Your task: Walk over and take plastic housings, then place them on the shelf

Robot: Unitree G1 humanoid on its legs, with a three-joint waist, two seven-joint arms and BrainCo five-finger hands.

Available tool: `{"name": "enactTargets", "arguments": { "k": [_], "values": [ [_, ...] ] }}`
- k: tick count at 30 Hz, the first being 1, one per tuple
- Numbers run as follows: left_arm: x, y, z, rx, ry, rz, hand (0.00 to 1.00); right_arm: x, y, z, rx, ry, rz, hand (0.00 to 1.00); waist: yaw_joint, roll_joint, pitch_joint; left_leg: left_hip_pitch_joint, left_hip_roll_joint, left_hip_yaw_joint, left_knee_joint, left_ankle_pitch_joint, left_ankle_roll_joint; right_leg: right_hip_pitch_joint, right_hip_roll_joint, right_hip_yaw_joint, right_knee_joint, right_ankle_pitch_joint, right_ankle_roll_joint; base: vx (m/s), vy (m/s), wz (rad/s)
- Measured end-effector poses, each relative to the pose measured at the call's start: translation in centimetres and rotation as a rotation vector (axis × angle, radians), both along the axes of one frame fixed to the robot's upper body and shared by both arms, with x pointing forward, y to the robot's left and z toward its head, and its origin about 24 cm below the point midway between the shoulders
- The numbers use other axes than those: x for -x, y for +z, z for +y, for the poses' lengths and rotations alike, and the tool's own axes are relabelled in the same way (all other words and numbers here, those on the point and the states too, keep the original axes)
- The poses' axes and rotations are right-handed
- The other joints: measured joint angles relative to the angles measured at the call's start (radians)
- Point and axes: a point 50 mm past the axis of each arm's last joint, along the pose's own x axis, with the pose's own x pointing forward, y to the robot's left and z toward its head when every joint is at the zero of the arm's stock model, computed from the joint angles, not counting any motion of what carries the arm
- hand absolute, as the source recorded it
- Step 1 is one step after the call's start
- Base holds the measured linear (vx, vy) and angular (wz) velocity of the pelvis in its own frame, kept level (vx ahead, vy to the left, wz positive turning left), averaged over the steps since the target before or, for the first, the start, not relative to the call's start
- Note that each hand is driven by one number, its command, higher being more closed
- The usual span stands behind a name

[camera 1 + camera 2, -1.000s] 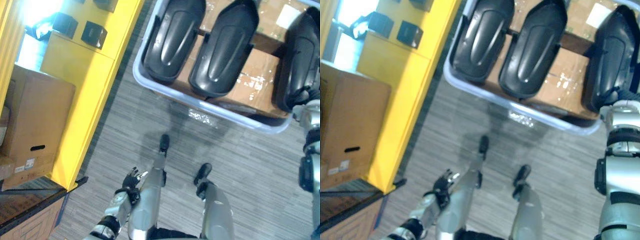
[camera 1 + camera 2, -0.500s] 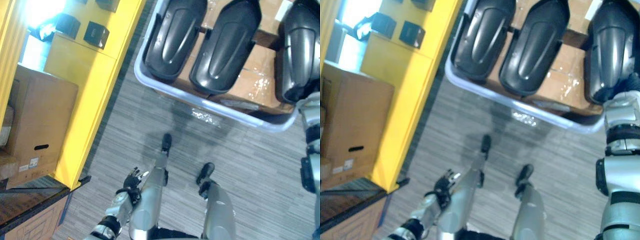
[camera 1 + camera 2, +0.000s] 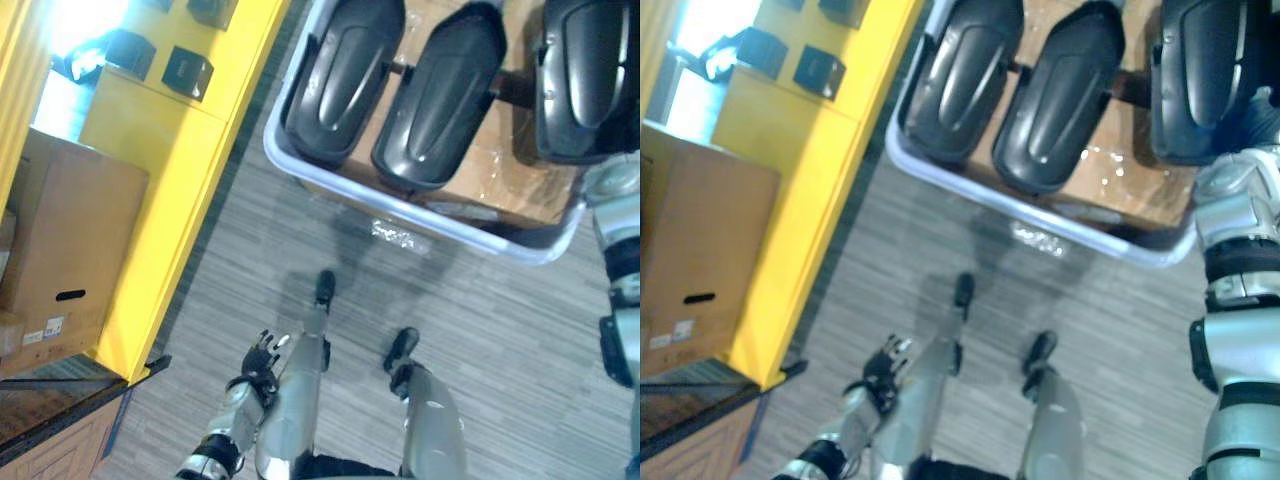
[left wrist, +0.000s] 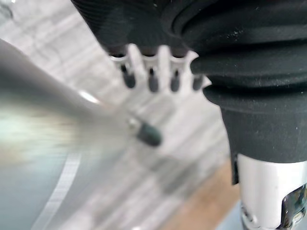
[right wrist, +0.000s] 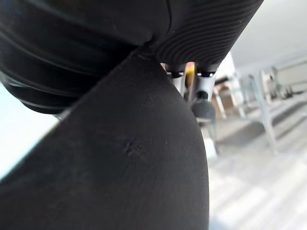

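Note:
Three black plastic housings are ahead of me, two side by side in a grey-rimmed tray (image 3: 400, 212) and one held above it in my right hand: the left housing (image 3: 345, 75), the middle housing (image 3: 440, 95) and the right housing (image 3: 582, 78). My right hand (image 5: 201, 28) is at the near end of the right housing, whose black shell (image 5: 134, 158) lies against the palm with the fingertips (image 5: 205, 108) curled past its edge. My left hand (image 3: 262, 358) hangs low beside my leg, its fingers (image 4: 152, 81) relaxed and holding nothing.
Brown cardboard (image 3: 500, 170) lines the tray under the housings. A yellow cabinet (image 3: 170, 170) runs along the left, with a cardboard box (image 3: 70, 240) beside it and a dark counter corner (image 3: 50, 400) at the lower left. Grey striped floor (image 3: 500, 320) lies between me and the tray.
The right housing has swung from a slant to nearly straight and moved left and up with my right hand. The left hand still hangs by the leg.

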Motion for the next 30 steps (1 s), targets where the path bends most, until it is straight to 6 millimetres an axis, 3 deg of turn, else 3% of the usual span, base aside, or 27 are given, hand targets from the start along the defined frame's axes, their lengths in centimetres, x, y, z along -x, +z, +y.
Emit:
{"name": "enactTargets", "arguments": {
  "k": [3, 6, 7, 8, 12, 13, 15, 17, 21, 23, 30],
  "values": [
    [-0.7, 1.2, 1.7, -0.020, 0.110, -0.055, 0.00, 0.2, -0.1, 0.8, -0.005, 0.027, -0.060, 1.00, -0.004, -0.046, -0.002, 0.052, 0.007, 0.014, -0.036, 0.004, -0.005, 0.030, 0.004, 0.008, -0.009, -0.002, -0.003, -0.01, -0.024, -0.13],
    [-1.9, 4.5, 3.9, -0.071, 0.221, -0.198, 0.00, 0.5, -1.4, 1.5, -0.036, 0.053, -0.116, 1.00, -0.008, -0.098, -0.003, 0.126, 0.007, 0.021, -0.083, 0.013, -0.008, 0.088, 0.005, 0.014, -0.030, -0.001, -0.001, 0.05, -0.025, -0.03],
    [-2.2, 5.2, 4.2, -0.078, 0.243, -0.231, 0.00, 0.5, -1.5, 1.7, -0.043, 0.062, -0.123, 1.00, -0.008, -0.103, -0.004, 0.135, 0.006, 0.024, -0.086, 0.013, -0.008, 0.097, 0.005, 0.016, -0.035, 0.000, 0.000, 0.07, -0.020, -0.03],
    [-2.7, 6.6, 4.8, -0.086, 0.277, -0.291, 0.00, 0.6, -1.7, 2.1, -0.049, 0.079, -0.137, 1.00, -0.008, -0.111, -0.005, 0.155, 0.006, 0.033, -0.097, 0.014, -0.007, 0.114, 0.005, 0.017, -0.043, 0.001, 0.002, 0.06, -0.014, -0.03],
    [-4.2, 15.4, 6.5, -0.136, 0.370, -0.652, 0.00, 1.6, -3.4, 5.1, -0.051, 0.179, -0.237, 1.00, -0.022, -0.133, -0.020, 0.244, -0.005, 0.043, -0.115, 0.013, -0.002, 0.232, 0.007, 0.013, -0.112, 0.015, 0.019, 0.11, -0.024, 0.03],
    [-4.2, 16.4, 6.5, -0.145, 0.353, -0.693, 0.00, 1.7, -3.8, 5.6, -0.055, 0.199, -0.245, 1.00, -0.027, -0.139, -0.030, 0.250, -0.007, 0.044, -0.115, 0.011, 0.000, 0.244, 0.007, 0.010, -0.124, 0.017, 0.021, 0.09, -0.021, 0.07],
    [-4.6, 19.2, 5.3, -0.131, 0.241, -0.811, 0.00, 2.1, -5.8, 7.3, -0.047, 0.255, -0.245, 1.00, -0.038, -0.164, -0.113, 0.247, -0.013, 0.048, -0.116, 0.000, 0.003, 0.265, 0.009, -0.001, -0.173, 0.034, 0.026, 0.11, -0.019, 0.04],
    [-5.1, 20.1, 3.2, -0.105, 0.095, -0.854, 0.00, 2.4, -5.9, 8.3, -0.009, 0.290, -0.267, 1.00, -0.050, -0.170, -0.146, 0.270, -0.024, 0.051, -0.117, 0.000, 0.004, 0.308, 0.007, -0.006, -0.217, 0.052, 0.036, 0.11, -0.004, 0.02],
    [-5.3, 20.0, -1.9, -0.023, -0.238, -0.849, 0.00, 2.9, -4.5, 11.3, 0.067, 0.418, -0.387, 1.00, -0.055, -0.164, -0.222, 0.322, -0.036, 0.082, -0.118, -0.002, 0.006, 0.374, 0.002, -0.003, -0.279, 0.089, 0.046, 0.04, 0.012, -0.12],
    [-5.3, 20.0, -3.3, -0.001, -0.320, -0.835, 0.00, 3.1, -4.2, 13.0, 0.099, 0.485, -0.412, 1.00, -0.059, -0.160, -0.255, 0.341, -0.034, 0.097, -0.119, -0.008, 0.011, 0.385, 0.002, 0.001, -0.282, 0.089, 0.046, -0.05, 0.004, -0.21],
    [-5.5, 19.5, -6.2, 0.041, -0.458, -0.760, 0.00, 3.3, -5.9, 18.5, 0.135, 0.711, -0.392, 1.00, -0.080, -0.099, -0.330, 0.368, -0.023, 0.124, -0.125, -0.042, 0.011, 0.399, 0.013, 0.022, -0.313, 0.105, 0.028, -0.10, 0.036, -0.15]
  ]
}}
